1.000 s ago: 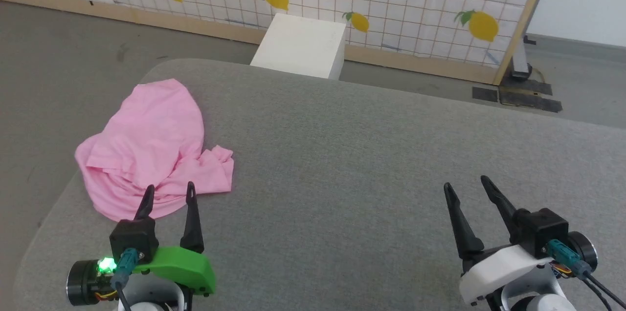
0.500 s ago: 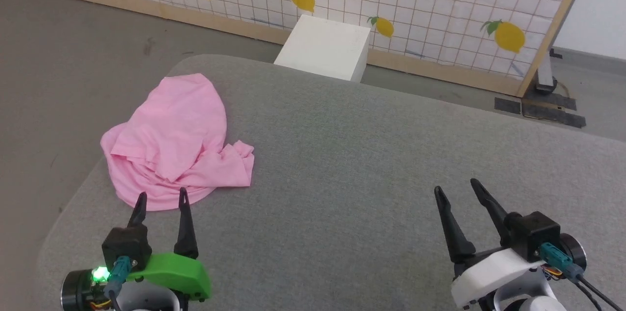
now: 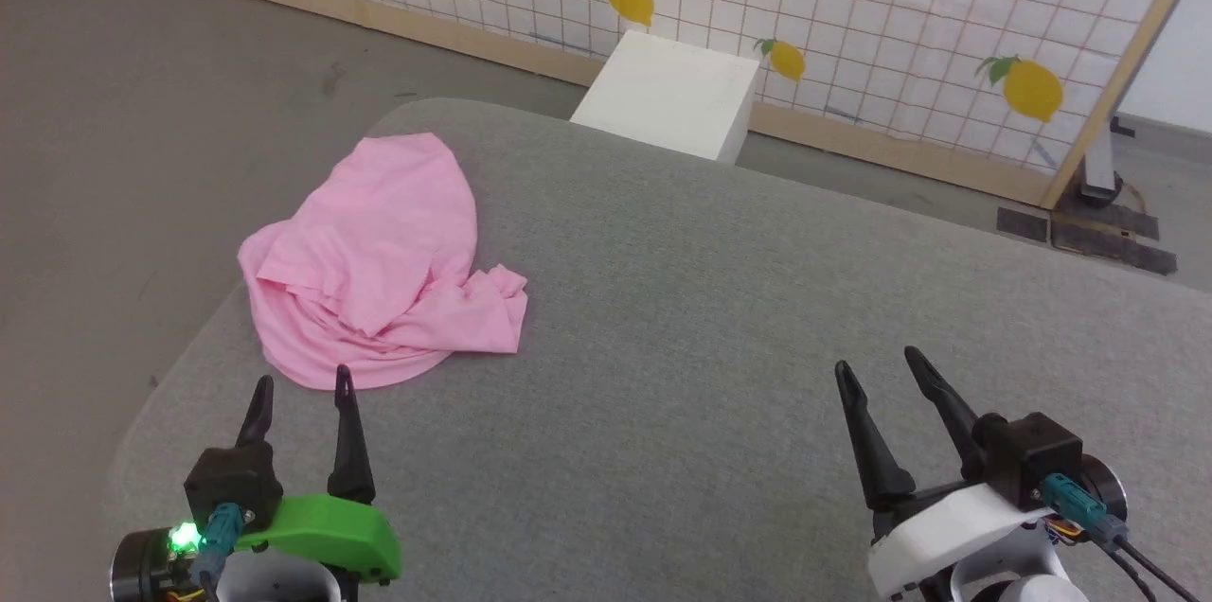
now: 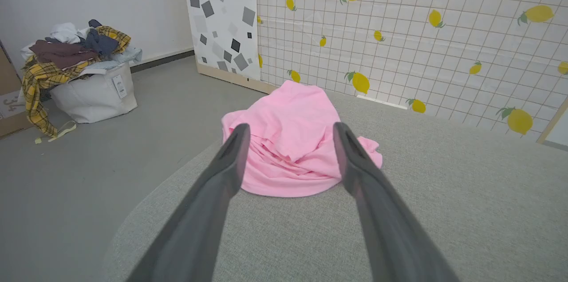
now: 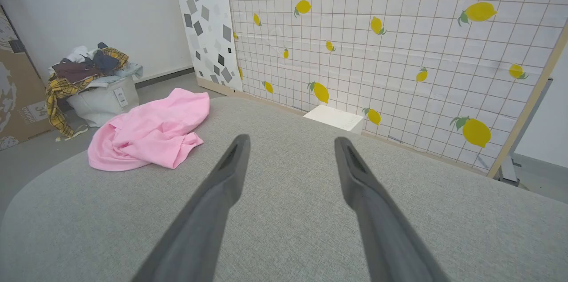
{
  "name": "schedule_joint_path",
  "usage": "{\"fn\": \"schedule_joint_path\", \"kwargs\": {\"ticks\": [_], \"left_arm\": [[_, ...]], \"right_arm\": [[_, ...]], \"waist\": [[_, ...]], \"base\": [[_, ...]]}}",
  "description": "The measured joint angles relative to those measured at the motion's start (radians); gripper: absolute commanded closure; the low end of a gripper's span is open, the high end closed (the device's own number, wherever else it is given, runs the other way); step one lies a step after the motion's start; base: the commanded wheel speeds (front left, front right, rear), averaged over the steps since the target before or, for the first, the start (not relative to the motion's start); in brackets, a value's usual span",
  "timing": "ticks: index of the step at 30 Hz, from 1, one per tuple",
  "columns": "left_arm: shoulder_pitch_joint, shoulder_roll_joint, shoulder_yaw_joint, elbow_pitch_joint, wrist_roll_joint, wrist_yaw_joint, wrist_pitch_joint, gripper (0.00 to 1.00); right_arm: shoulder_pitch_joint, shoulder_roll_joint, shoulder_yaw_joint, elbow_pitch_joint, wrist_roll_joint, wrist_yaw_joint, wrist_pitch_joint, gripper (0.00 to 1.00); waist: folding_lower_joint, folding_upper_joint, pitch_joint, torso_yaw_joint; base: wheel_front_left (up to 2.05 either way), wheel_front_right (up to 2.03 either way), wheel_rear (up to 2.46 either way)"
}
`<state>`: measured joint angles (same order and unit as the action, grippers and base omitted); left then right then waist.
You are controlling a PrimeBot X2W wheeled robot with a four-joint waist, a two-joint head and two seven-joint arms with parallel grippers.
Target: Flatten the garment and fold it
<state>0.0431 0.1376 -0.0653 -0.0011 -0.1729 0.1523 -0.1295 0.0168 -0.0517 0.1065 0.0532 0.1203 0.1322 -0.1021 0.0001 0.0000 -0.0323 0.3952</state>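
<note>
Hovering well above the grey fabric-covered tabletop (image 3: 720, 318), our left gripper (image 3: 303, 376) and right gripper (image 3: 876, 359) both have their long dark fingers spread apart, grasping nothing. Just ahead of our left fingertips, apart from them, lies the crumpled light pink cloth garment (image 3: 379, 252), well to the left of our right gripper. Beyond it stand a white box (image 3: 677, 96) and a lemon-printed grid wall panel (image 3: 852, 6).
</note>
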Motion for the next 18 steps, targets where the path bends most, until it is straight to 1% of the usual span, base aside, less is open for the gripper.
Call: {"fn": "schedule_joint_path", "kwargs": {"ticks": [7,13,16,18], "left_arm": [[0.004,0.009,-0.009,0.003,-0.008,0.017,-0.013,0.00],[0.013,0.020,-0.013,0.003,-0.037,0.027,-0.022,0.00],[0.017,0.021,-0.020,-0.002,-0.040,0.043,-0.023,0.00],[0.018,0.023,-0.019,-0.002,-0.045,0.044,-0.031,0.00]], "right_arm": [[0.000,0.000,0.011,0.002,0.011,0.000,-0.005,0.00],[0.000,0.000,0.021,0.004,0.018,0.000,-0.013,0.00],[0.000,0.000,0.025,0.004,0.021,0.000,-0.015,0.00],[0.000,0.000,0.029,0.005,0.022,0.000,-0.021,0.00]], "waist": [[0.0000,0.0000,-0.004,0.038],[0.0000,0.0000,-0.007,0.074],[0.0000,0.0000,-0.006,0.090],[0.0000,0.0000,-0.006,0.100]], "base": [[0.00,0.00,0.00],[0.00,0.00,0.00],[0.00,0.00,0.00],[0.00,0.00,0.00]]}}
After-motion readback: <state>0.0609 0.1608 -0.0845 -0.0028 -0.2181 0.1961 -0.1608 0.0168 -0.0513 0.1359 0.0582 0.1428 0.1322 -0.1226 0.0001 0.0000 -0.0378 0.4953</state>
